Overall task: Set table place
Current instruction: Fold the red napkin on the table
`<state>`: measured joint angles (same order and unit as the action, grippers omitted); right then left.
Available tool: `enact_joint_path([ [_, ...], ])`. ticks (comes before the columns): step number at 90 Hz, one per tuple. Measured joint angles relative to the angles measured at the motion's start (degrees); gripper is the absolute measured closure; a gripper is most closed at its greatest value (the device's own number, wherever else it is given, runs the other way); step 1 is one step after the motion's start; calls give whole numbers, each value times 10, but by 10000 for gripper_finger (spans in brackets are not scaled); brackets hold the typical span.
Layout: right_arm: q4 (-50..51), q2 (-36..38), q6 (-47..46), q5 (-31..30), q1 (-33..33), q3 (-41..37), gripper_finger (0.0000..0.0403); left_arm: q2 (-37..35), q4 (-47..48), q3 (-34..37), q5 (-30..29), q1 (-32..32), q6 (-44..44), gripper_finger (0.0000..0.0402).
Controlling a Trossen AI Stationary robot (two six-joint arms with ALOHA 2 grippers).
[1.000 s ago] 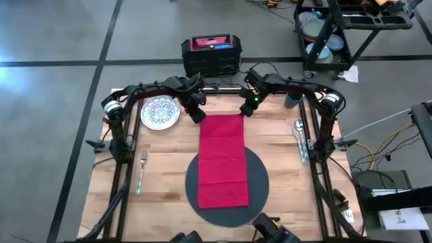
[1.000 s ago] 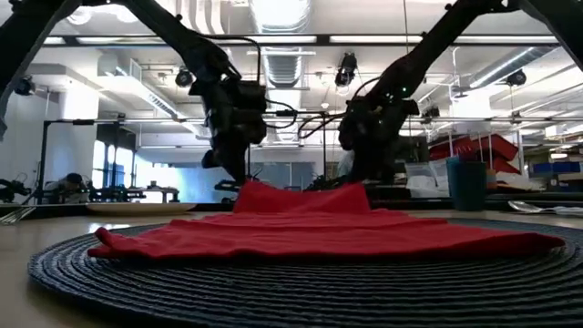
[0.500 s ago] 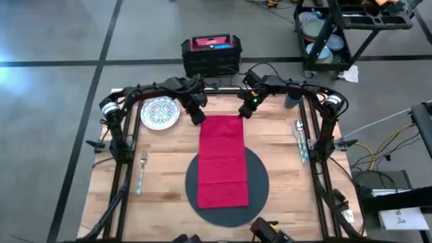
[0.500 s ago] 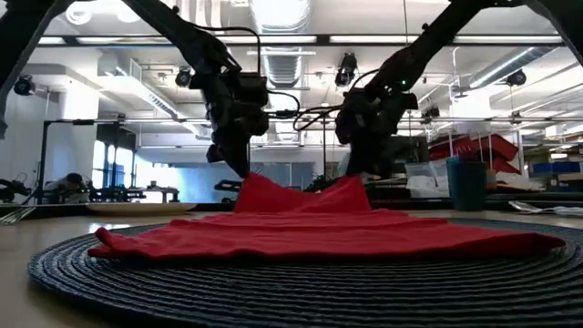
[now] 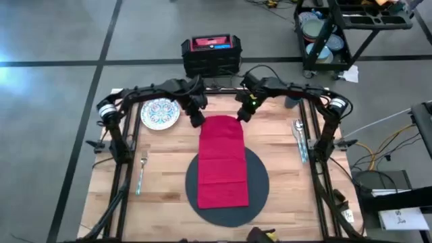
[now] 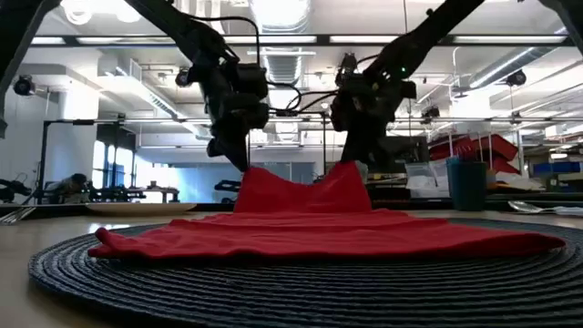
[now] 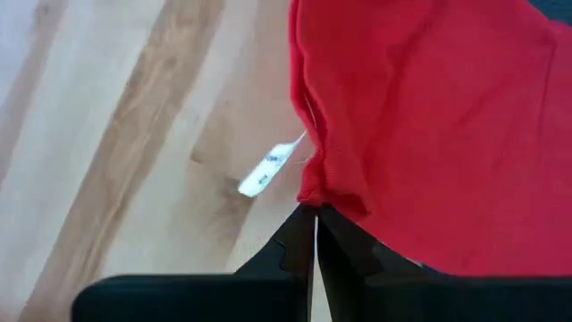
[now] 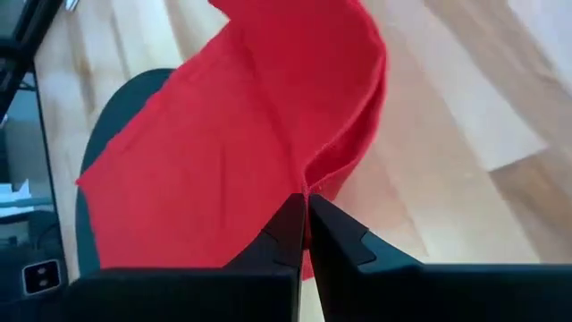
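Nearest the camera in the low view lies the round dark mat [image 6: 273, 269], filling the bottom of the frame, and on it the red napkin [image 6: 319, 239] is spread flat; in the high view the mat [image 5: 260, 182] sits at lower centre of the tabletop [image 5: 169, 189] and the napkin [image 5: 222, 162] runs as a long strip from the mat's lower part up the middle of the picture, its long axis pointing away toward the far edge. Further back, the fork [image 5: 142, 171] lies at the left of the frame and the spoon [image 5: 298, 136] with other cutlery at the right, both well apart from the mat. Farthest, at upper centre, the two hands meet the napkin's far end: the left hand [image 5: 196, 120] is pinched tight on its far left corner, the right hand [image 5: 242, 116] pinched tight on its far right corner, fingers closed on cloth in both wrist views [image 7: 315, 234] [image 8: 304, 215], and the far edge is lifted off the wood. Each hand is equally near its own corner, so a fold would likely bring that raised edge back along the long axis toward the mat. The patterned plate [image 5: 160, 113] rests at upper left, the blue cup [image 5: 293, 100] at upper right
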<state>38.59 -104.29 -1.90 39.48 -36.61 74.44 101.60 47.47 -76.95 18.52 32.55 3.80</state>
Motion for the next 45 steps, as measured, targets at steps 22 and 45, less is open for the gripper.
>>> enact_joint_path([
  [22, -4, 0, -17, -5, 40, -9, 403, -52, -21, 78, 0, -16, -15, 401],
  [45, -40, 1, -35, -11, 12, -26, 403, -92, -132, 147, 6, -6, -34, 401],
])
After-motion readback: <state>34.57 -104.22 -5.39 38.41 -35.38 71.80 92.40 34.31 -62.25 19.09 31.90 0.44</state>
